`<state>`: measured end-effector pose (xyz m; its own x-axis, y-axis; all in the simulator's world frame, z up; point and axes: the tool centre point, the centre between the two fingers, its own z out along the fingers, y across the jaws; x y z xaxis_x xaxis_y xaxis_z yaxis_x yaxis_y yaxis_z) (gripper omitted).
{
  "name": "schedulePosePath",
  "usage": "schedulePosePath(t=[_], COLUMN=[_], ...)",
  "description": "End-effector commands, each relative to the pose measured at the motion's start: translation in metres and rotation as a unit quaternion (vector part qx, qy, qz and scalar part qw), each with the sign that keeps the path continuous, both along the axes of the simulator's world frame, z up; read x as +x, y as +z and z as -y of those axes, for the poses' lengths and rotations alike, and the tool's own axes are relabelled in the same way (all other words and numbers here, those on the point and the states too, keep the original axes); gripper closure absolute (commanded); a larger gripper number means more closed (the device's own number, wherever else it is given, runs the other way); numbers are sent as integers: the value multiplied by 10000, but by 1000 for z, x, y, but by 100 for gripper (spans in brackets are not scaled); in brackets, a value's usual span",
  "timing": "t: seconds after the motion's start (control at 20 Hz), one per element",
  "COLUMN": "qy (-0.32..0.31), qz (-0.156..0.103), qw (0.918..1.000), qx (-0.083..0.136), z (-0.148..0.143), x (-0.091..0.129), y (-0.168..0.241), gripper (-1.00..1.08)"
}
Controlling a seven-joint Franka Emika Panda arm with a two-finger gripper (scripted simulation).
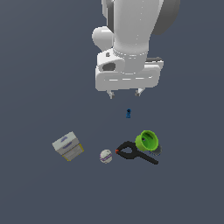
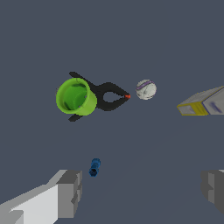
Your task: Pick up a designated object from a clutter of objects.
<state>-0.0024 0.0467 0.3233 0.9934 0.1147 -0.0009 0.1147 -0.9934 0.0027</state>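
The tiny blue peg lies alone on the dark floor, apart from the other items; it also shows in the wrist view. My gripper hangs above and behind the peg, open and empty, fingers spread wide. In the wrist view one finger sits close beside the peg and the other finger is far off to the side. The clutter lies further on: a green cup, a black looped tool with a red tip, a small white ball and a grey-white box with a yellow edge.
The cup rests against the black tool. The ball sits just off the tool's red tip. The box lies apart at the exterior view's left. The floor is a plain dark surface.
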Motion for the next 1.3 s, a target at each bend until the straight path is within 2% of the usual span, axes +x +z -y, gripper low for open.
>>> schedulePosePath(t=[0.0, 0.5, 0.75, 1.25], qy=[0, 117, 127, 626], qz=[0, -12, -11, -7], qw=[10000, 9998, 9998, 9980], qx=[0, 130, 127, 86], z=[0, -5, -5, -15], x=[0, 2, 2, -7], y=[0, 4, 3, -36], gripper=[-92, -92, -92, -92])
